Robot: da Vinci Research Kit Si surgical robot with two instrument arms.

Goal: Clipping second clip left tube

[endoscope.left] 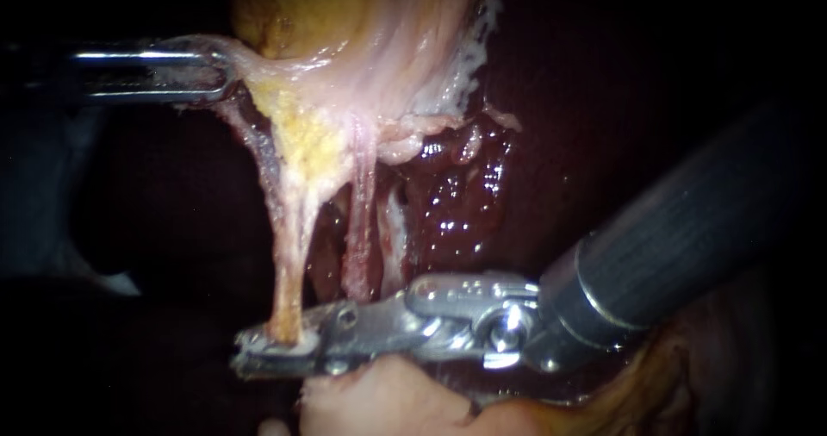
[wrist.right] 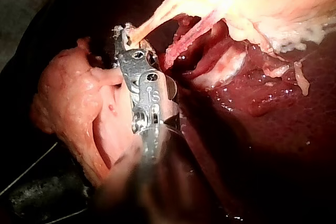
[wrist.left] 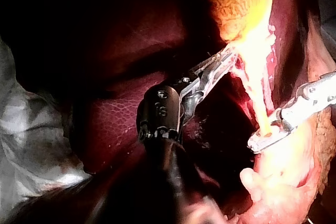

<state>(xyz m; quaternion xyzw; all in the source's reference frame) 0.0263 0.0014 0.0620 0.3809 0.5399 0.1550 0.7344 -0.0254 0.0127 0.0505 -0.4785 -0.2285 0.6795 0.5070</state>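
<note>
Right instrument's end effector [endoscope.left: 258,350] is clamping the left tube [endoscope.left: 289,255] near its lower end, while the left instrument's end effector [endoscope.left: 224,72] is gripping the gallbladder [endoscope.left: 345,22] at its edge higher up.

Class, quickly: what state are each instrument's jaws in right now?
Left instrument: jaws shut on the edge of the gallbladder.
Right instrument: jaws shut on the left tube, near its lower end.
</note>
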